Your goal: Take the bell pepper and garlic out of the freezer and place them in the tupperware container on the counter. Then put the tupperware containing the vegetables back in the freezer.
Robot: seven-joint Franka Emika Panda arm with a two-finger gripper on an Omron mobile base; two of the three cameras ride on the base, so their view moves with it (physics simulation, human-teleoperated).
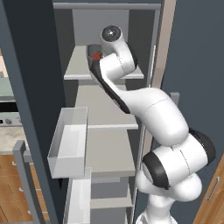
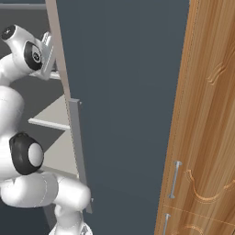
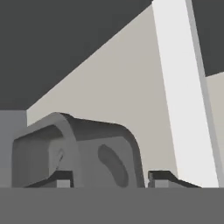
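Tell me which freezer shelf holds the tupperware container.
The highest visible shelf, where the arm reaches: the dark tupperware container sits on it with the red bell pepper inside.

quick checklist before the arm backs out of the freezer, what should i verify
1. Tupperware container resting on a freezer shelf: ok, the hand view shows it sitting on the light shelf.
2. Bell pepper in the tub: ok, red shows inside it in the left base view.
3. Garlic in the tub: cannot tell, there is only a vague oval shape behind the wall.
4. Gripper open: ok, its tips stand wide apart.
5. Tips clear of the tub wall: cannot tell, the tub's corner sits between them.
6. Way out past the door bin: ok, the door stands open and the bin is left of the arm.
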